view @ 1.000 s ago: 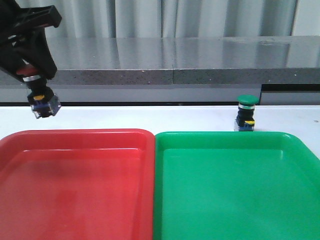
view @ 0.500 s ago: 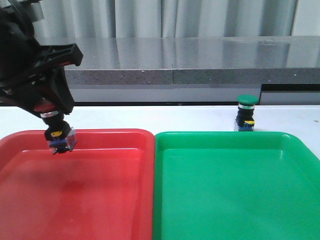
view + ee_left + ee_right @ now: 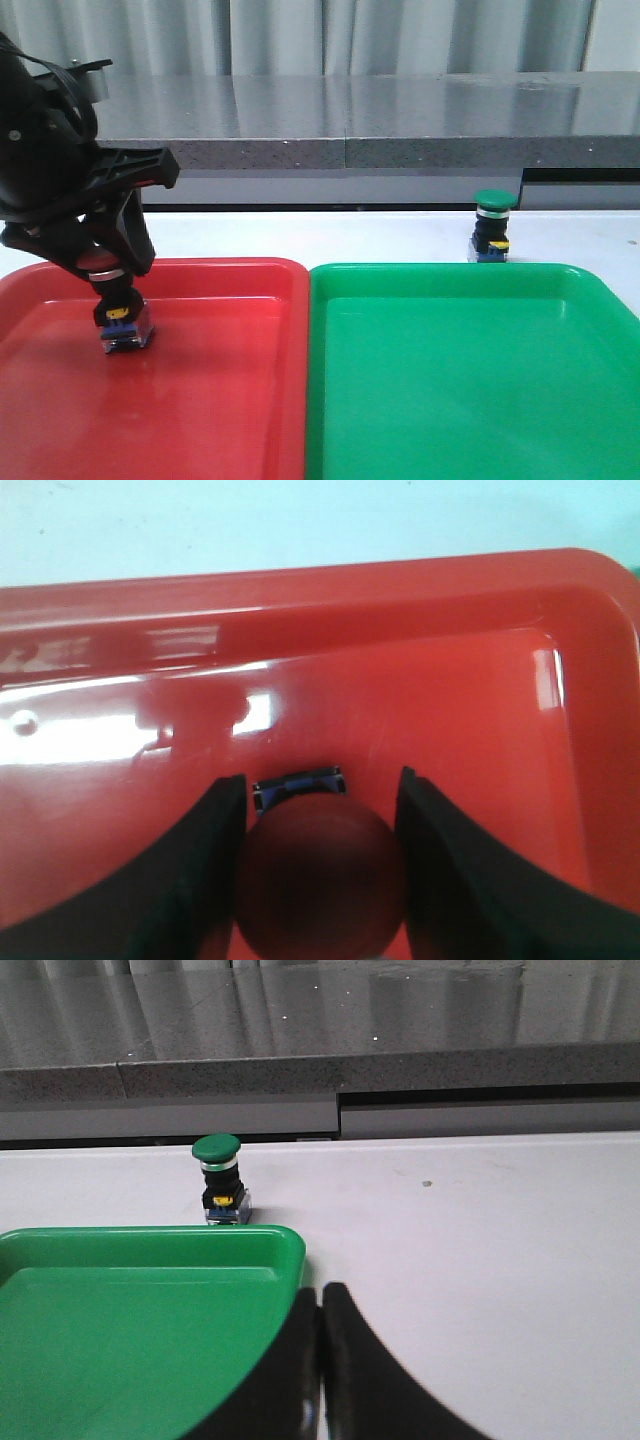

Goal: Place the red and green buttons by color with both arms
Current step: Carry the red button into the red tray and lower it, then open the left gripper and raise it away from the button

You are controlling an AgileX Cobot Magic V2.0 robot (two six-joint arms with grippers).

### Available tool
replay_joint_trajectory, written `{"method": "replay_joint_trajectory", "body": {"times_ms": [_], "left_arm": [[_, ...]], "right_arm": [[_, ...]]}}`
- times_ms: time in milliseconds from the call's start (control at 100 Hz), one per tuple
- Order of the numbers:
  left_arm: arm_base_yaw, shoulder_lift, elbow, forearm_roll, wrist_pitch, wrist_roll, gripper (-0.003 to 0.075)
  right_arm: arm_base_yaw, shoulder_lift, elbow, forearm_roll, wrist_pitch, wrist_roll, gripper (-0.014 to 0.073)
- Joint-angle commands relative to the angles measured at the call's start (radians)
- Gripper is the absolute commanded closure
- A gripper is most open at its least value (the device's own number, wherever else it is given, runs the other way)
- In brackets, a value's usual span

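Observation:
My left gripper (image 3: 112, 272) is shut on the red button (image 3: 123, 322), whose clear-blue base sits at or just above the floor of the red tray (image 3: 220, 400) near its far left. In the left wrist view the dark red cap (image 3: 318, 875) fills the gap between the two black jaws of the left gripper (image 3: 320, 790), with the blue base edge beyond it. The green button (image 3: 492, 228) stands upright on the white table behind the green tray (image 3: 470, 400). It also shows in the right wrist view (image 3: 220, 1180). My right gripper (image 3: 321, 1295) is shut and empty by the green tray's corner (image 3: 280, 1245).
The red and green trays lie side by side, touching, at the front of the table. A grey counter ledge (image 3: 380, 140) runs along the back. Bare white table (image 3: 480, 1260) lies to the right of the green tray.
My left gripper has moved down and to the right with the red button, from above the table's far left into the red tray. The green button and right arm have not moved.

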Motion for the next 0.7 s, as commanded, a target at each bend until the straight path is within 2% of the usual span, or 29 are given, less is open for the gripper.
{"method": "replay_joint_trajectory", "body": {"times_ms": [0, 100, 250, 320, 690], "left_arm": [[-0.007, -0.03, -0.025, -0.008, -0.042, -0.011, 0.0556], [-0.007, -0.03, -0.025, -0.008, -0.042, -0.011, 0.05], [-0.007, -0.03, -0.025, -0.008, -0.042, -0.011, 0.0282], [-0.007, -0.03, -0.025, -0.008, -0.042, -0.011, 0.0215], [-0.003, -0.09, -0.025, -0.008, -0.068, -0.011, 0.0197]], "right_arm": [[-0.007, -0.022, -0.014, -0.008, -0.073, 0.0, 0.066], [-0.007, -0.022, -0.014, -0.008, -0.073, 0.0, 0.066], [-0.007, -0.022, -0.014, -0.008, -0.073, 0.0, 0.066], [-0.007, -0.022, -0.014, -0.008, -0.073, 0.0, 0.066], [-0.007, -0.022, -0.014, -0.008, -0.073, 0.0, 0.066]]}}
